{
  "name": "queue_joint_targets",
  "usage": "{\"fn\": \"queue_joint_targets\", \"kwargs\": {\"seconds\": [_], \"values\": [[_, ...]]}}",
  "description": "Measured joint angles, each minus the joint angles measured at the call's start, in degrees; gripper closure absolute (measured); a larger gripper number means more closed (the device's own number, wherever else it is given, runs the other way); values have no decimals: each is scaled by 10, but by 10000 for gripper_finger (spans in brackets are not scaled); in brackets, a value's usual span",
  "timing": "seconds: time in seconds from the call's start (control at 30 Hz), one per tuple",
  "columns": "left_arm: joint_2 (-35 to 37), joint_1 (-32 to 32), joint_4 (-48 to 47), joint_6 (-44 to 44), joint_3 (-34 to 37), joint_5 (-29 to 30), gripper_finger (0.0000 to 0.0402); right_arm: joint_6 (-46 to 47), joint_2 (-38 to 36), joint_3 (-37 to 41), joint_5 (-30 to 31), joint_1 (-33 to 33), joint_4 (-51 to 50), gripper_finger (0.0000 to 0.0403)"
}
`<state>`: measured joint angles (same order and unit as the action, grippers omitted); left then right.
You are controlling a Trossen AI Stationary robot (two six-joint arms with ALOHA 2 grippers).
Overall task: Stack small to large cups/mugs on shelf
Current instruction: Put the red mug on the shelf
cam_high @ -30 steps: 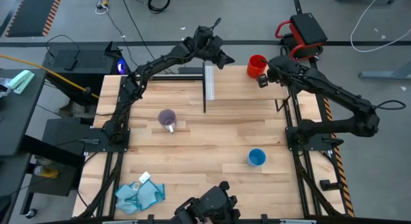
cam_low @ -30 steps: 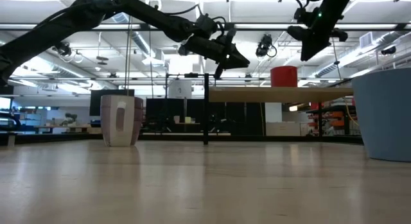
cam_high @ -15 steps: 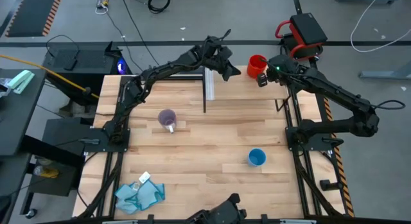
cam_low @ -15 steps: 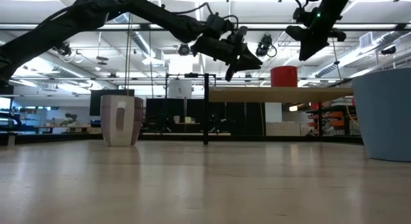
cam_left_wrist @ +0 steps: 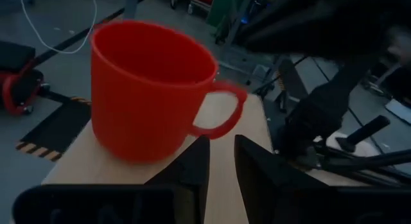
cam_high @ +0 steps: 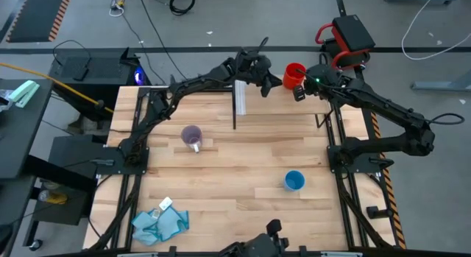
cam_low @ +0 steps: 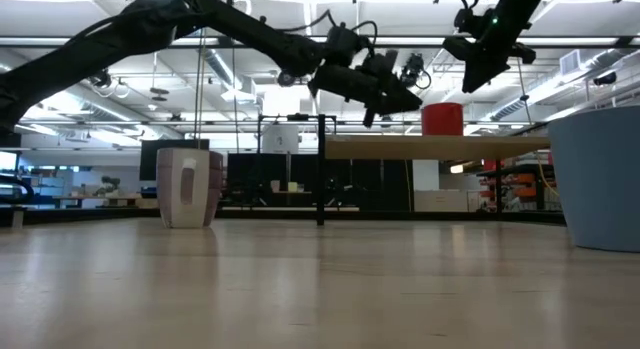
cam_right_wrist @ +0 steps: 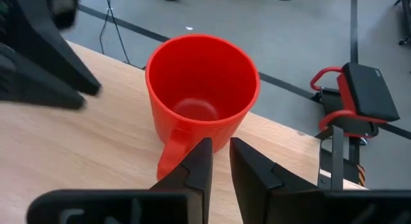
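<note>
On the far corner of the shelf (cam_high: 276, 95) stood the red mug (cam_high: 294, 74), probably as the large base cup, with both arms drawn up beside it. Neither the left end effector (cam_high: 274, 81) nor the right end effector (cam_high: 301, 91) held anything, each with only a narrow gap between its fingers. Down on the table (cam_high: 243, 169), the purple-grey mug (cam_high: 192, 135) and light-blue cup (cam_high: 294, 180) sat well apart, not yet stacked.

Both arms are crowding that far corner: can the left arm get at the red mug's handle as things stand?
Probably yes. The left gripper sits just short of the red mug, nothing between them; its handle sticks out to the side. The right gripper hovers close beside, so it's tight.
</note>
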<state>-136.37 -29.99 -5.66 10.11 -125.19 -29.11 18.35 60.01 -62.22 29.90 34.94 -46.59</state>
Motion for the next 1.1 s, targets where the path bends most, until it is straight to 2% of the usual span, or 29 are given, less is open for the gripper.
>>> {"fn": "queue_joint_targets", "kwargs": {"seconds": [0.13, 0.53, 0.93, 1.1], "values": [[-8, 0, 27, -2, 1, 6, 319, -4, 0, 0, 1, 2, 1, 341], [-33, -1, 78, -5, 0, 99, 317, -5, 0, 0, 16, 2, 1, 341], [-39, -1, 122, 11, 0, 168, 317, -3, 1, 0, 16, 2, 0, 341], [-39, -2, 123, 21, 0, 169, 323, -3, 1, 0, 16, 2, 0, 341]]}}
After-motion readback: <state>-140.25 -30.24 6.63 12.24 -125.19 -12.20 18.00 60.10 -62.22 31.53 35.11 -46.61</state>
